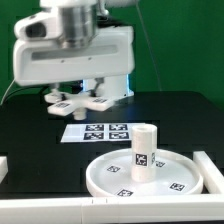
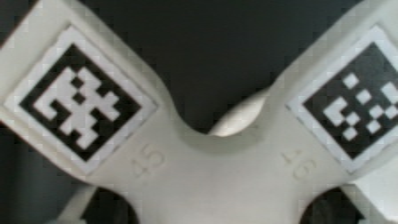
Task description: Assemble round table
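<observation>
One arm (image 1: 75,45) stoops over the foot piece (image 1: 78,103) — its pincer's state cannot be told.

The arm (image 1: 72,48) stands at the rear, toward the exterior view's left. Its tool (image 1: 86,92) points straight down and sits well above the table. I cannot make out how far its fingers are spread.

light: bright, even | shadows: faint | whites: overexposed | exterior view: soft, low-resolution | wrist view: close, blurred

marker board (image 1: 97,131): flat on black table (image 1: 30,140) | green backdrop (image 1: 178,55): behind table
</observation>
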`<state>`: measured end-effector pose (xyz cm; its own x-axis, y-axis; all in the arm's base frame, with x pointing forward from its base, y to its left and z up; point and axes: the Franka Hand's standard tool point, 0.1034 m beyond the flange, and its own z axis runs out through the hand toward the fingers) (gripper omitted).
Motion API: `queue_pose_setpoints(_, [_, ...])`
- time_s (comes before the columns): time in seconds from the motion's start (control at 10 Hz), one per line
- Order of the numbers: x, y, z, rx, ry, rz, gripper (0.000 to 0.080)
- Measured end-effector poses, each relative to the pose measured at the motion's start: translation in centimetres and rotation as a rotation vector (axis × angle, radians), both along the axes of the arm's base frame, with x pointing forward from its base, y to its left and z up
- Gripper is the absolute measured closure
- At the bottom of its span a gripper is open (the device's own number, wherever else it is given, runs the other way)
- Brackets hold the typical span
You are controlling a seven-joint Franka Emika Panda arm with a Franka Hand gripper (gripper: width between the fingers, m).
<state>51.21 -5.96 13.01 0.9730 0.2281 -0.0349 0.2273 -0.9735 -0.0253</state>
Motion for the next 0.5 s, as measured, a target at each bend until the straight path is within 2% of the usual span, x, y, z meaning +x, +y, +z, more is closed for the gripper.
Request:
queue_pose_setpoints(0.1, [1.6, 1.7, 0.6, -0.007, -0.073, -0.004, 0.0357])
queue_pose_setpoints(0.2, [2.6, 2.3, 1.1, -0.010, -0.122, 0.006, 0.0357])
queue_pose_setpoints(0.3, [2.8, 1.4, 1.0, -0.023, -0.206, 0.014, 0.0357])
queue_pose_setpoints(0.4, [2.2, 1.3, 0.7, -0.023, -0.192, 0.007, 0.0357])
queue_pose_setpoints(0.5, [2.4, 1.3, 0.7, -0.024, -0.194, 0.008, 0.0357])
